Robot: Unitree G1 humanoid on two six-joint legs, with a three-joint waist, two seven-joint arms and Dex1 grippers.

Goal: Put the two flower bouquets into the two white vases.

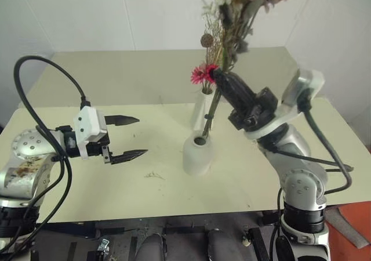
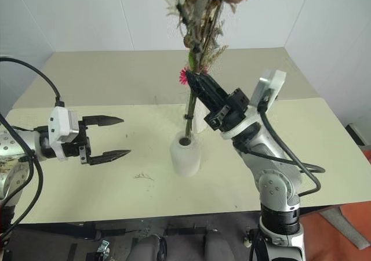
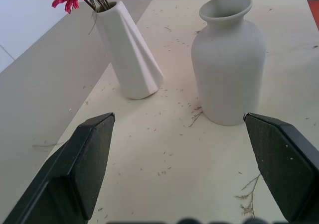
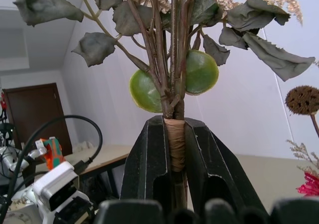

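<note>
Right gripper (image 1: 223, 78) clamped on rose bouquet (image 1: 240, 17), stem end at short vase (image 1: 199, 152) mouth. Risk: stems catching the rim, tipping it into tall vase (image 1: 203, 107) just behind w/ daisy bouquet (image 1: 204, 72). Left gripper (image 1: 132, 138) apart, empty, near. Desk (image 1: 87, 185) front edge close; plenty of room either side.

The two head views look forward and down from above onto the pale cream rectangular tabletop (image 1: 145, 197), sharing almost the same scene, slightly shifted sideways between them. The left wrist view looks low and close across that tabletop along its black fingers (image 3: 82, 159) toward the short, fat matte white bottle-shaped vase (image 3: 228, 64). The right wrist view faces upward, very near the wrapped brown stems of the leafy bouquet (image 4: 174, 134).
</note>
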